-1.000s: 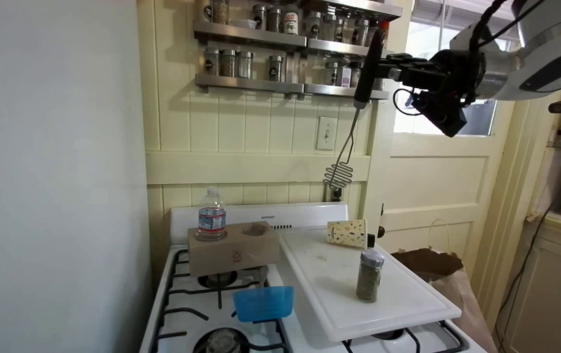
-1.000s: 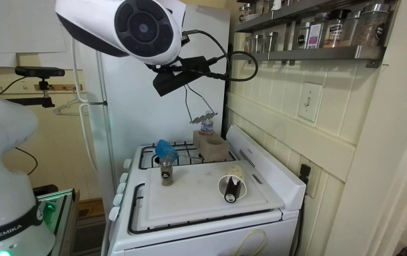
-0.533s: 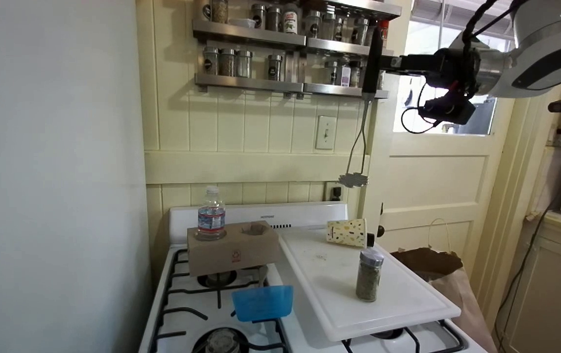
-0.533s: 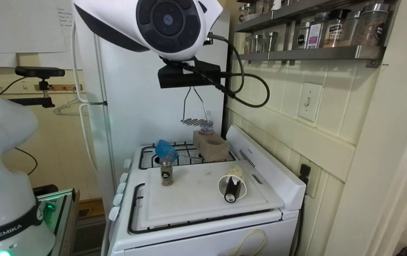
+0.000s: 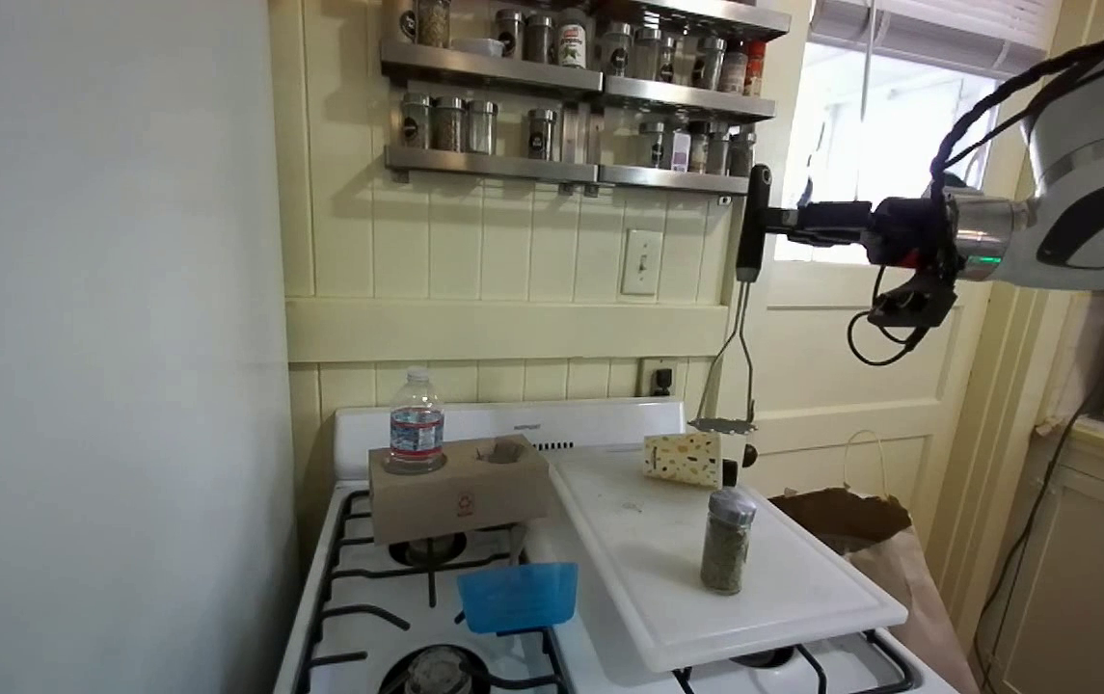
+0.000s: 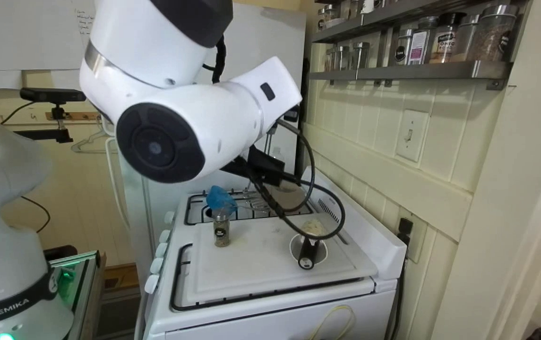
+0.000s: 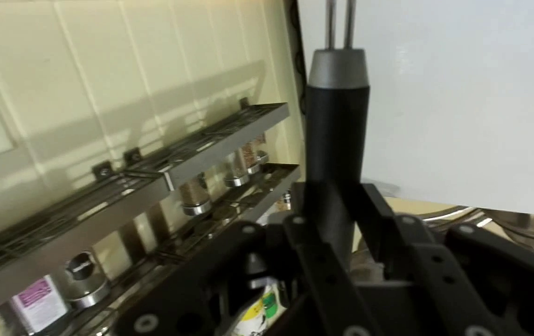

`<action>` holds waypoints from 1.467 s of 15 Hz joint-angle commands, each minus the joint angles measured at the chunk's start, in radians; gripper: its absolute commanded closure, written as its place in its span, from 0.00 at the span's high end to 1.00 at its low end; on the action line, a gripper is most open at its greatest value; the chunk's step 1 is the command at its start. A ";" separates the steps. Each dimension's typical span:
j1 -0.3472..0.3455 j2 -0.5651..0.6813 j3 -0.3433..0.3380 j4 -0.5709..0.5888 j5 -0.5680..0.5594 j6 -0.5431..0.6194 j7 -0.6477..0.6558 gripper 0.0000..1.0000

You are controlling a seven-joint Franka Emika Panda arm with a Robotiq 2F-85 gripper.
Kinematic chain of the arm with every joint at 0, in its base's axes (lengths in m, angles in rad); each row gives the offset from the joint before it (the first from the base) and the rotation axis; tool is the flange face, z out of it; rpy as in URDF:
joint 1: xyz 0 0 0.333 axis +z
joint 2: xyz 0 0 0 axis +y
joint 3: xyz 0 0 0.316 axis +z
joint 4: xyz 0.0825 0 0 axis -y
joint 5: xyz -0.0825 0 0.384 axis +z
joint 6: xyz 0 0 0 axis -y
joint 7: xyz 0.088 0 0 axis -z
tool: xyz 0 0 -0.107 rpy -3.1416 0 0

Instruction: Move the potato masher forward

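The potato masher (image 5: 752, 251) hangs nearly upright in an exterior view, black handle on top and silver wire head at the bottom. My gripper (image 5: 773, 221) is shut on the handle from the side. The wrist view shows the black handle (image 7: 336, 135) between the fingers of my gripper (image 7: 332, 200); the wires point to the top of that picture. In an exterior view the masher's wires (image 6: 269, 141) show only in part behind the arm, and the gripper's fingers are hidden there. The head is in the air; in the picture it lies just above the speckled cup.
A speckled cup (image 5: 683, 458) lies on its side on the white board (image 5: 648, 559), near a shaker (image 5: 727, 542). A bottle (image 5: 417, 424) stands in a cardboard box (image 5: 460, 492). A blue spatula (image 5: 518, 598) lies over the burners. Spice shelves (image 5: 494, 162) line the wall.
My gripper has come down with the masher and a little to the right in an exterior view. The masher swung from tilted to nearly upright. The objects on the stove have not moved.
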 commanded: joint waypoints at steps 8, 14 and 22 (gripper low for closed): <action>-0.003 -0.071 0.112 -0.196 0.348 0.375 -0.148 0.07; 0.022 -0.063 0.171 -0.219 0.392 0.476 -0.218 0.07; 0.045 -0.030 0.184 -0.218 0.368 0.443 -0.321 0.55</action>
